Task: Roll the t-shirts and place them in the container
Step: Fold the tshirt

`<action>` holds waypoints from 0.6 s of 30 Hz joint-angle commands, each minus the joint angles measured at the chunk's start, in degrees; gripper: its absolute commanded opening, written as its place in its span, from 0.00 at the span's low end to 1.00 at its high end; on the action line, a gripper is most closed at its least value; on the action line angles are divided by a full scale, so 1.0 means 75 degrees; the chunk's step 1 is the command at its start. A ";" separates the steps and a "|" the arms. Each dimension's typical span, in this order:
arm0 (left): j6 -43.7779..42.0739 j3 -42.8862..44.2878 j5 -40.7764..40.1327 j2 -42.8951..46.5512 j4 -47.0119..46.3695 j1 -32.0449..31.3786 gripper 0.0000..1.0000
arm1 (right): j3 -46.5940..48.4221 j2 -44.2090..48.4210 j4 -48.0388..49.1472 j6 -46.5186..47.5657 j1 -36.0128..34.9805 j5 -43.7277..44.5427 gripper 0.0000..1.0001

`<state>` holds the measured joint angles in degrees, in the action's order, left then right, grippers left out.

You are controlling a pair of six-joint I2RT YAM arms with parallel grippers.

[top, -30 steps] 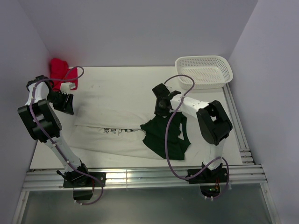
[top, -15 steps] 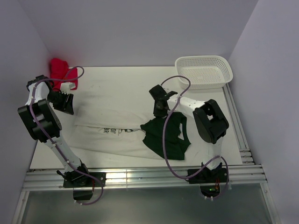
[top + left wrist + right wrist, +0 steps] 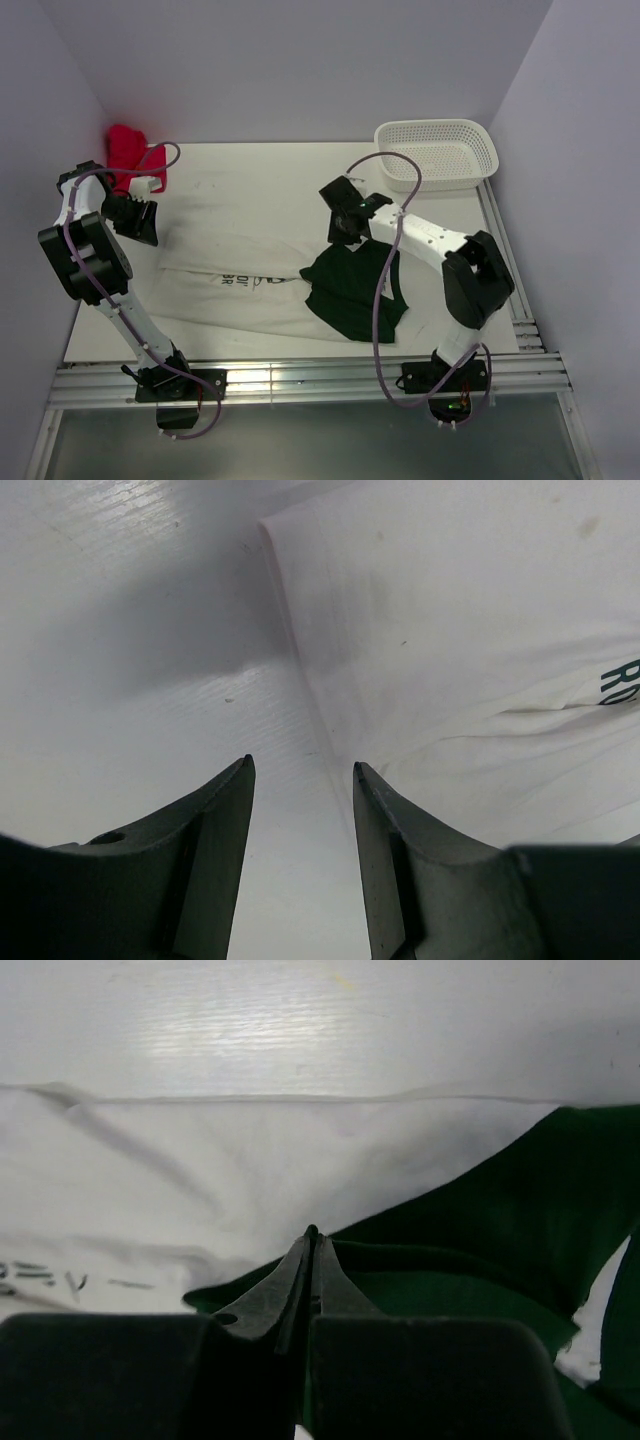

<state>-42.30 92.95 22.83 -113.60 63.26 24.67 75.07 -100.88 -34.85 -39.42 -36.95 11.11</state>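
The green t-shirt lies bunched up at the near right of the worktop. Part of it sits on top of the white t-shirt, which is spread out flat in the middle. The right gripper is squeezed tight at the far edge of the green t-shirt and looks to be pinching a bit of it. It most likely does this so it can pull the green t-shirt off the white one and lay it flat. The left gripper is about half open with nothing in it. It hangs just by the left edge of the white t-shirt, maybe to hold that side down. There is bare worktop behind both to drag the green one onto. The basket in the far right corner and the red cloth in the far left are out of the way.
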 commanded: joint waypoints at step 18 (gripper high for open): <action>-0.0336 -0.0205 0.0202 0.0006 0.0084 -0.0031 0.49 | -0.1888 0.1803 0.0018 -0.2759 -0.2901 0.0780 0.00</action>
<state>-42.89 91.81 23.07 -113.62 63.35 24.67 61.39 -86.80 -36.14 -55.07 -56.49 15.25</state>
